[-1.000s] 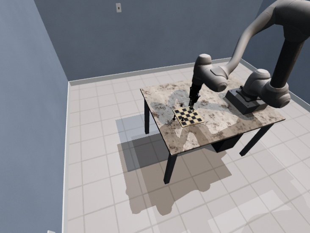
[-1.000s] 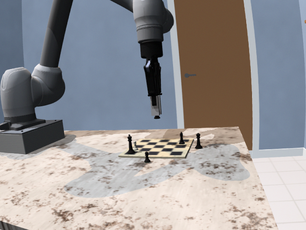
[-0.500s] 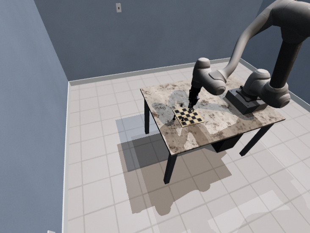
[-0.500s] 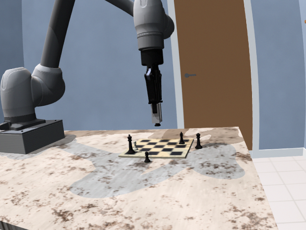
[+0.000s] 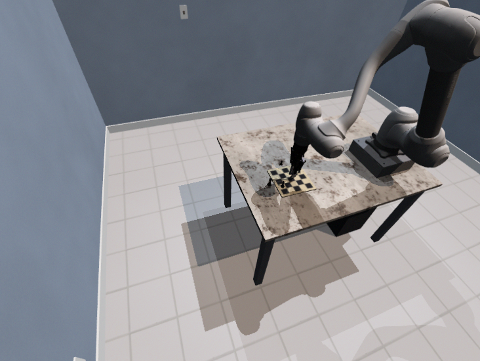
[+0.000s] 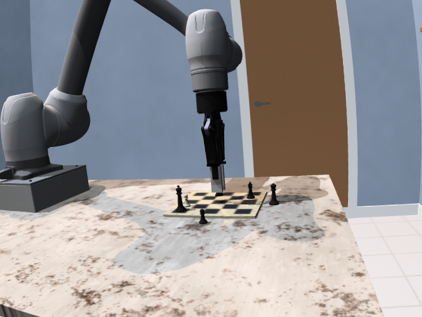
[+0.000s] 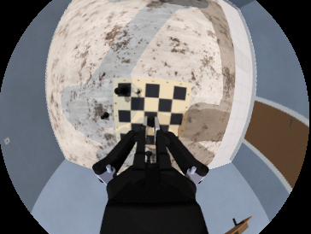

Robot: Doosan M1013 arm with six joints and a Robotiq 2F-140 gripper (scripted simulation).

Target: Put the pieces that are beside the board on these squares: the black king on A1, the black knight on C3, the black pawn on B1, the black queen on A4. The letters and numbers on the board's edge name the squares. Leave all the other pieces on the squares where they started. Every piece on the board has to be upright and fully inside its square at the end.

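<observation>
The small chessboard [image 6: 218,203] lies on the marble table. My gripper [image 6: 217,187] points straight down over the middle of the board and is shut on a small black piece, by its size the black knight [image 6: 218,193]. The fingers hide most of the piece. Its base is at or just above the board; I cannot tell whether it touches. The black king [image 6: 179,199] stands upright on the board's near left corner, with a white pawn [image 6: 186,200] behind it. The black pawn [image 6: 203,216] stands on the table in front of the board. The black queen [image 6: 272,194] stands on the table right of the board.
Another black piece [image 6: 250,190] stands on the board's far right corner. The robot's base [image 6: 41,184] sits at the table's left. The table's right edge [image 6: 344,218] is near the queen. In the wrist view the board [image 7: 150,106] lies under the fingertips.
</observation>
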